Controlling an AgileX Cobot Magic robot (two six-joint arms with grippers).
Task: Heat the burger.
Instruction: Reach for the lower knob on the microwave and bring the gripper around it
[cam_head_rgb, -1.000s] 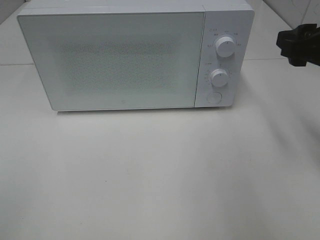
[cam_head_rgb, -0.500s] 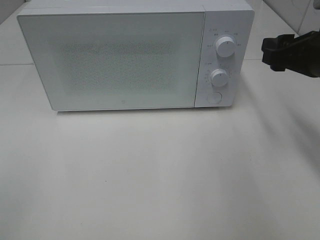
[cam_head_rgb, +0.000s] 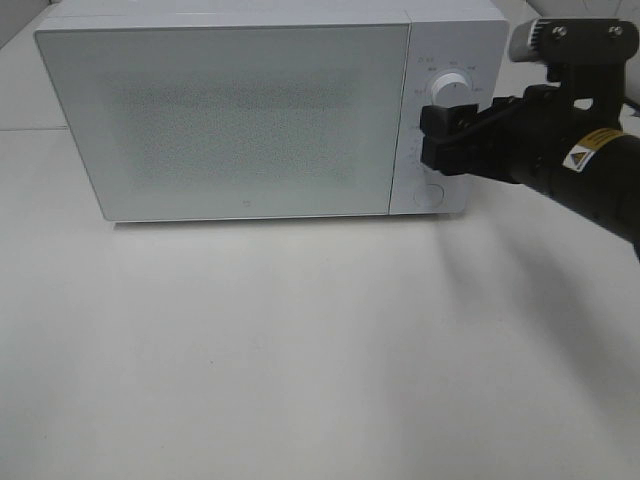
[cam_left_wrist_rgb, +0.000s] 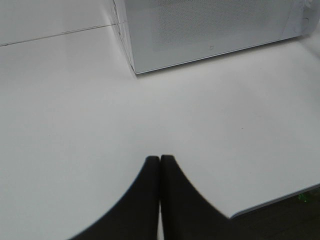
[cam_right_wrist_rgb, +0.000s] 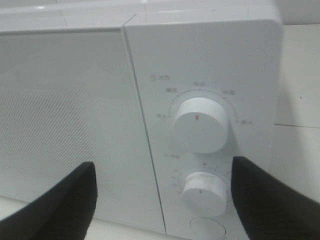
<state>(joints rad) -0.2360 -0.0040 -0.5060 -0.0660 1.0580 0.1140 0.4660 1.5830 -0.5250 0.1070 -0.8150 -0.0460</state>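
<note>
Brought leftward, the black right gripper (cam_head_rgb: 437, 140) is spread wide at the white box-shaped microwave's (cam_head_rgb: 230, 120) round dials (cam_right_wrist_rgb: 200, 125); the left gripper (cam_left_wrist_rgb: 160, 162) is pressed closed.

Bright, soft, even light from above. Looks pale and washed out on the white table (cam_head_rgb: 300, 360). Thin grey shadow under the front of the microwave (cam_head_rgb: 450, 45). Wide, faint shadow on the table below the black arm (cam_head_rgb: 600, 180). Speckly grain on the door (cam_head_rgb: 230, 120).

In the left wrist view, left fingers (cam_left_wrist_rgb: 145, 200) pure black with fuzzy edges. In the right wrist view, right fingers (cam_right_wrist_rgb: 60, 205) dark and blurry, knobs (cam_right_wrist_rgb: 200, 124) fairly sharp, tiny print soft. Small shine along the microwave top.
</note>
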